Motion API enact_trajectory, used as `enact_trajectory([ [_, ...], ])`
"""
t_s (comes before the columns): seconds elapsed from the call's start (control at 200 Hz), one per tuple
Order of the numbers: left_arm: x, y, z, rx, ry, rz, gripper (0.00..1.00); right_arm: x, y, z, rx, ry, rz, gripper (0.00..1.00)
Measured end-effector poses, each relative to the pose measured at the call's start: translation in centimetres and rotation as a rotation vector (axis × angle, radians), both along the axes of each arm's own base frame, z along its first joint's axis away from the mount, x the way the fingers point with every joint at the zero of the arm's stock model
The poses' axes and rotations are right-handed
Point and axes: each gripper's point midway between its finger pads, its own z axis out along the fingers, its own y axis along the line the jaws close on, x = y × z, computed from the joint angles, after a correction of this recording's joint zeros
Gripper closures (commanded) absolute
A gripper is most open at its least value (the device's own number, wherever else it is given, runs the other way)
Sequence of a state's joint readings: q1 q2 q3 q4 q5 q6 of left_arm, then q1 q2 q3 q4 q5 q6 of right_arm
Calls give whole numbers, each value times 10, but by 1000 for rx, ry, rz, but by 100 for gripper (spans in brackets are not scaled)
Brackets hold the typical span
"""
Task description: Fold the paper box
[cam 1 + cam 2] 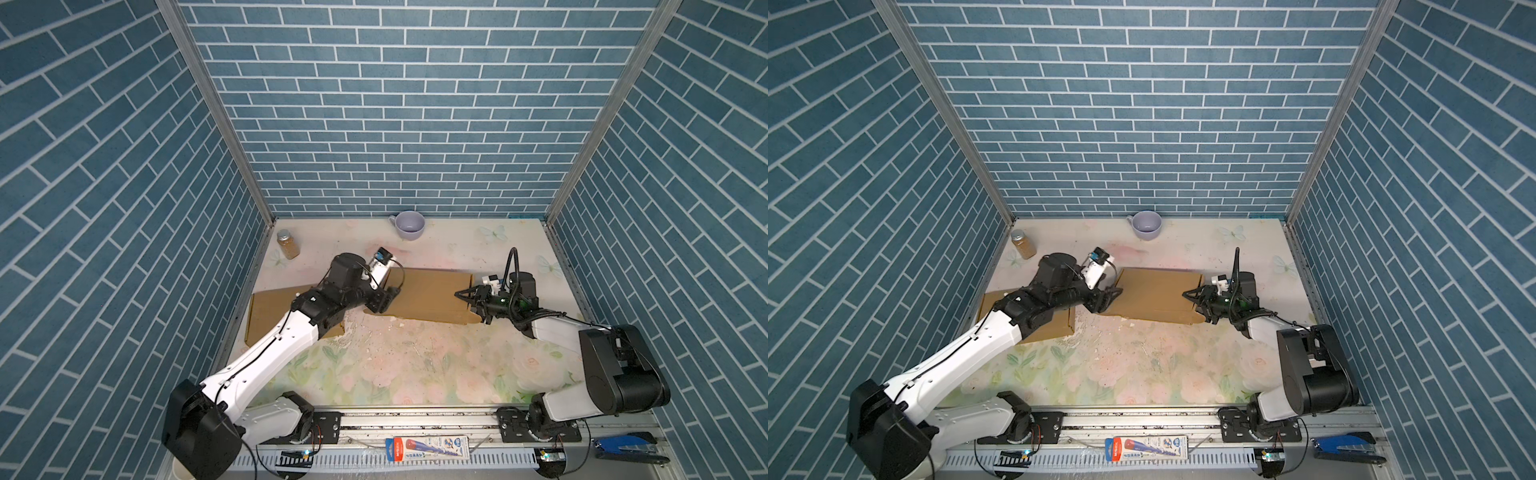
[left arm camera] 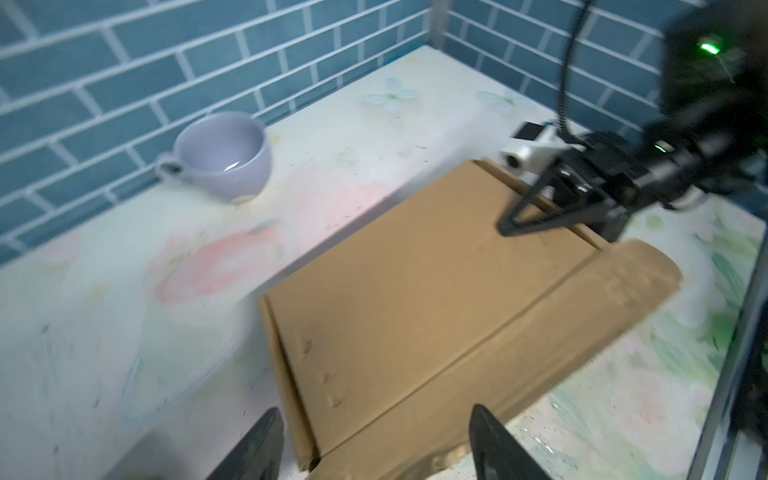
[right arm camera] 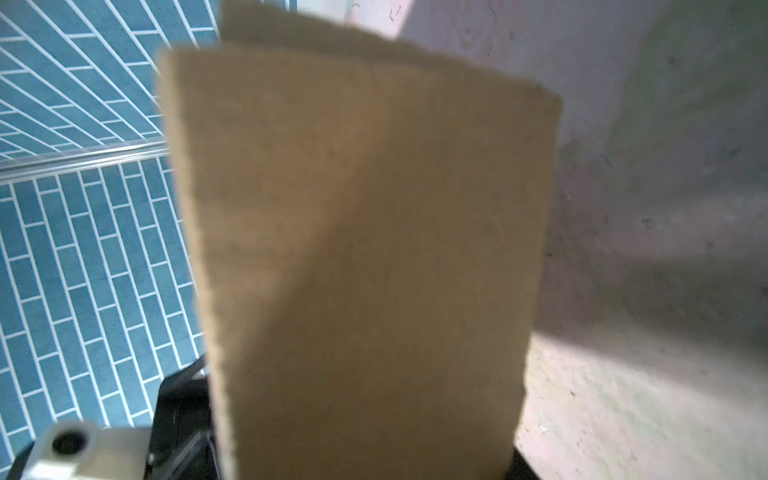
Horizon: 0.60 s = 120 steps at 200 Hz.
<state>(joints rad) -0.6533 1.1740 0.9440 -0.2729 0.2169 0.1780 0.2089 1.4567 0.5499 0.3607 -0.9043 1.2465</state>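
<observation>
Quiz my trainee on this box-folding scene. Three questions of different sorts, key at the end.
1. True or false: the lilac mug lies on its side.
2. In the left wrist view, what shows between the open fingers of the left gripper?
A) an edge of the flattened cardboard box
B) the mug's handle
C) nothing
3. Fill in: near the back left corner of the table stands a lidded ___ with brown contents.

Key: 1 false, it stands upright. 2 A. 3 jar.
</observation>
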Motion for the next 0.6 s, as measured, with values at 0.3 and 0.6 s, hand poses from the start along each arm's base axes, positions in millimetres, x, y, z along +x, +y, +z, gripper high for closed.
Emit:
enact_trajectory([
  [0.3,-28,-38,-60,363,-147,-316,23,-15,2,11,67,145,-7,64],
  [0.6,-35,-51,-77,497,-223,-419,23,-20,4,19,121,229,-14,64],
])
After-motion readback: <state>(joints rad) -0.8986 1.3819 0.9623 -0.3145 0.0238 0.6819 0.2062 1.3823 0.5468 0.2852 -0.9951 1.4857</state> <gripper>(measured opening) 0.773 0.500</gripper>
